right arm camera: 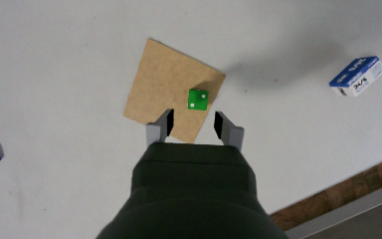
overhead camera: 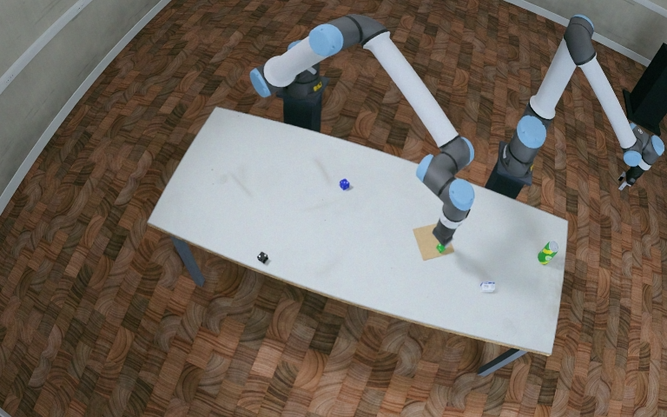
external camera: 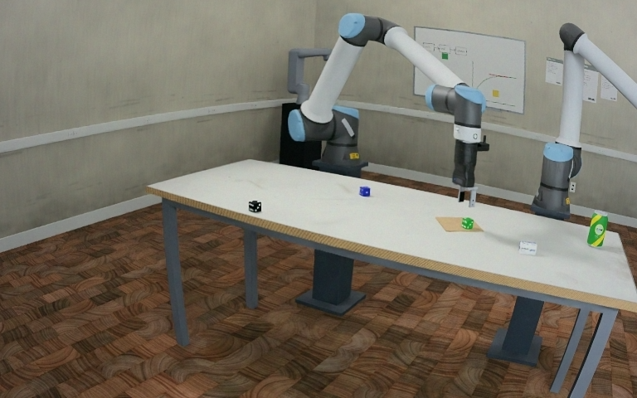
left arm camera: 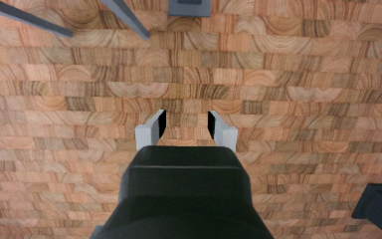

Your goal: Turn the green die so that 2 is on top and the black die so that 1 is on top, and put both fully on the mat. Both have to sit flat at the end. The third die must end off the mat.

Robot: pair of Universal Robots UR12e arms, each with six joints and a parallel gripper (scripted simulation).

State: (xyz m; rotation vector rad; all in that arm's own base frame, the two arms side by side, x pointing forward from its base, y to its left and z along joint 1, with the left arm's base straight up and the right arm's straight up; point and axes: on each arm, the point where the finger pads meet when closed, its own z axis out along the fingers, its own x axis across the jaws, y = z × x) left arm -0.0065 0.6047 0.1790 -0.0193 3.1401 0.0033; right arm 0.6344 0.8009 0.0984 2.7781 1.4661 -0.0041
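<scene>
The green die point(overhead camera: 440, 248) point(external camera: 466, 223) point(right arm camera: 198, 100) sits flat with 2 on top, on the brown mat point(overhead camera: 423, 241) point(external camera: 446, 225) point(right arm camera: 158, 80), close to one edge. The black die point(overhead camera: 262, 257) point(external camera: 254, 206) lies near the table's long edge, off the mat; its top number is too small to tell. The blue die point(overhead camera: 344, 184) point(external camera: 365, 191) lies off the mat. My right gripper point(external camera: 466, 202) point(right arm camera: 194, 119) is open and empty, pointing down above the green die and mat. My left gripper point(overhead camera: 624, 183) point(left arm camera: 187, 119) is open and empty over the floor, away from the table.
A small blue and white box point(overhead camera: 487, 287) point(external camera: 527, 248) point(right arm camera: 356, 76) lies on the table point(overhead camera: 294, 221) point(external camera: 305, 206) beyond the mat. A green and yellow can point(overhead camera: 547, 252) point(external camera: 597, 229) stands near the table's short end.
</scene>
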